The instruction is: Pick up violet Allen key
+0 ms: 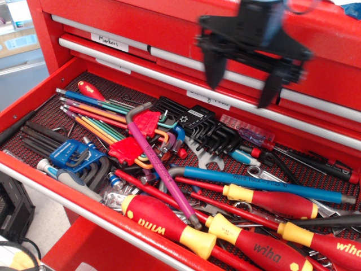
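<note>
The violet Allen key (159,167) lies in the open red tool drawer (34,101). Its long magenta shaft runs from a short bent end at the upper left down to the lower right, resting on other tools. My black gripper (241,96) hangs open and empty above the back of the drawer, in front of the upper drawer fronts. It is up and to the right of the key, well apart from it, and blurred.
The drawer holds a rainbow hex key set (98,121) in a red holder, black hex keys (208,132), a blue holder (70,153), a long blue key (259,183) and several red-yellow screwdrivers (163,223). Closed red drawers with silver handles (169,56) stand behind.
</note>
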`<state>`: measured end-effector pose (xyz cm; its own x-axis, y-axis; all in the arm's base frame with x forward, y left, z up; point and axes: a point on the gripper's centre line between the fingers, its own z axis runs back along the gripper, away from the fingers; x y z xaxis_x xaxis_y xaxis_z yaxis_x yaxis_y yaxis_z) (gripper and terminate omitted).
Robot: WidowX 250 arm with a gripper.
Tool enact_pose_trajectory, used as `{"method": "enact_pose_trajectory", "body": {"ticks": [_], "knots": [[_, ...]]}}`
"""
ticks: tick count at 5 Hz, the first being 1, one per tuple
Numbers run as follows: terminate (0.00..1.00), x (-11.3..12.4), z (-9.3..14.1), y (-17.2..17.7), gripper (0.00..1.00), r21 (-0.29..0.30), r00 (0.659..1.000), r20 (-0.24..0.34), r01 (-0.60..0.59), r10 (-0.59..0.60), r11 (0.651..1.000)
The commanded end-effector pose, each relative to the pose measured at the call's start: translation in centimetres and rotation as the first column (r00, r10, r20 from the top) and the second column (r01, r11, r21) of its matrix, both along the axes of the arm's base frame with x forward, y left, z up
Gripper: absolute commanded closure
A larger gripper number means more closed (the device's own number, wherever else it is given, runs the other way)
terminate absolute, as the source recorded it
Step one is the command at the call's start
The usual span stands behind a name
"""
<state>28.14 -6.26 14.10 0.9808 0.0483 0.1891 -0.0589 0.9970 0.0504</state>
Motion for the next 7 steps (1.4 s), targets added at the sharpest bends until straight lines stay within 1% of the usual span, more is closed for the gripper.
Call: {"method": "enact_pose_trajectory", "body": {"ticks": [1,2,3,4,5,6,7], "knots": [[0.00,0.5,-0.8,2.7,0.00,0.008,0.944,0.043,-0.329,0.328,0.944],[0.00,0.2,-2.8,4.3,0.00,0.036,0.858,0.014,-0.514,0.514,0.857],[0.00,-1.1,-5.4,6.4,0.00,0.018,0.800,-0.069,-0.597,0.597,0.802],[0.00,-2.4,-7.5,7.6,0.00,-0.006,0.749,-0.057,-0.661,0.660,0.750],[0.00,-2.9,-9.7,8.6,0.00,-0.035,0.742,-0.060,-0.671,0.668,0.741],[0.00,-2.9,-11.4,9.2,0.00,-0.068,0.732,-0.079,-0.681,0.676,0.729],[0.00,-2.9,-12.7,9.1,0.00,-0.098,0.735,-0.079,-0.678,0.674,0.728]]}}
